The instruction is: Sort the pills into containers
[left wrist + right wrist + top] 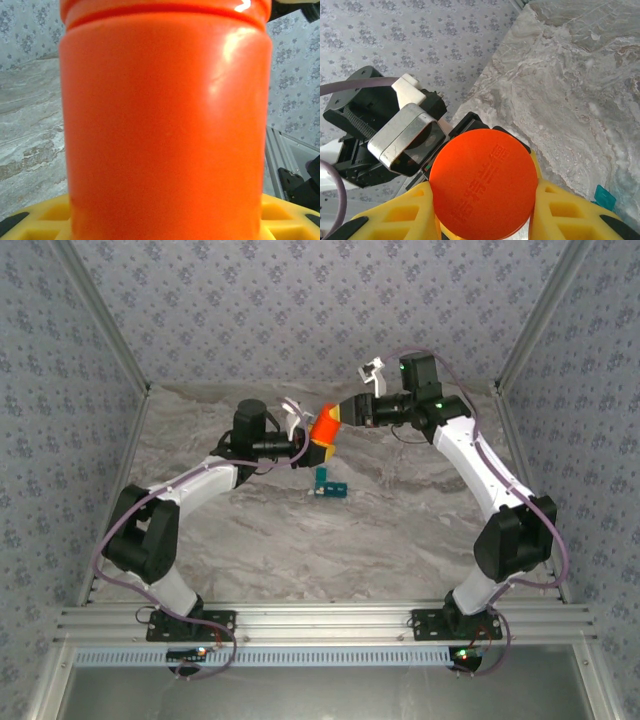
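Noted orange bottle (324, 432) held aloft, leaning but cap end up, over the back middle of the counter (400, 530): left jaws clamped round its body, right jaws closed tight on its cap (482, 182); teal pill organiser (329, 486) lying flat near counter centre, apart from both. Expect pills spilling wide of the organiser's small compartments if poured from this height. Watch also for slip or spin of the bottle inside the left grip against a stiff cap.
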Controlling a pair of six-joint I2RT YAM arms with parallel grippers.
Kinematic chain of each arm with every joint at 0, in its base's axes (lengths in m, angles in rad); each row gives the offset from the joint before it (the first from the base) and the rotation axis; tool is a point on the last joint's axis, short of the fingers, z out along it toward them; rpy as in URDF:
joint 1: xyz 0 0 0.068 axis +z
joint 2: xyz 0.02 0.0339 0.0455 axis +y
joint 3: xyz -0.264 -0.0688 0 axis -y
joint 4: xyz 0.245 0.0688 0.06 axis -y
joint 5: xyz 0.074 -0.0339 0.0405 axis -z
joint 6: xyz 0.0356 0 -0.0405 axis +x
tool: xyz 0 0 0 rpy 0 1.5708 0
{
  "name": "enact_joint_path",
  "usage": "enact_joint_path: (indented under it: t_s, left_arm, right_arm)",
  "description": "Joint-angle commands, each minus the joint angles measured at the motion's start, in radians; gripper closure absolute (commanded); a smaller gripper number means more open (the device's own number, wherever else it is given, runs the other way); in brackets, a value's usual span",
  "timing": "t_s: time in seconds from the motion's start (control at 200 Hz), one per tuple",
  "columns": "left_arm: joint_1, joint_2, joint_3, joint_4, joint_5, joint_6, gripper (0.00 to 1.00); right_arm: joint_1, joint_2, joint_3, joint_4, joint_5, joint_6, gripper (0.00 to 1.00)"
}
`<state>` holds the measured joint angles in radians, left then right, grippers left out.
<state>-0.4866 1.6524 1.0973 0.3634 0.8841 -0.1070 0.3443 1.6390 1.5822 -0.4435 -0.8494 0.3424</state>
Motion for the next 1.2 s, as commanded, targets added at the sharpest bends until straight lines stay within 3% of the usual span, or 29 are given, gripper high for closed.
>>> enact_joint_path:
  t_s: [0.0,0.28,0.46,0.705,0.869,1.194]
  left_arm:
    - [-0.048,-0.042,0.016,-0.003,-0.112,0.083,1.00]
    - [-0.210,-0.122,-0.061,0.017,-0.536,0.286,1.00]
    - [-0.279,-0.115,-0.074,0.048,-0.666,0.335,1.00]
    - [-0.290,-0.085,-0.081,0.071,-0.669,0.316,1.00]
    - [-0.247,-0.077,-0.083,0.087,-0.637,0.251,1.00]
    - [-0.122,-0.077,-0.089,0.144,-0.390,0.090,1.00]
  right_arm:
    - [0.038,0.021,0.003,-0.003,0.070,0.082,0.66]
    - [0.067,0.025,-0.124,0.112,0.212,0.321,0.69]
    - [0.091,0.024,-0.156,0.170,0.245,0.412,0.69]
    - [0.051,0.000,-0.144,0.153,0.228,0.391,0.68]
    - [-0.016,-0.058,-0.161,0.138,0.179,0.351,0.65]
    - [-0.152,-0.202,-0.204,0.112,0.086,0.296,0.36]
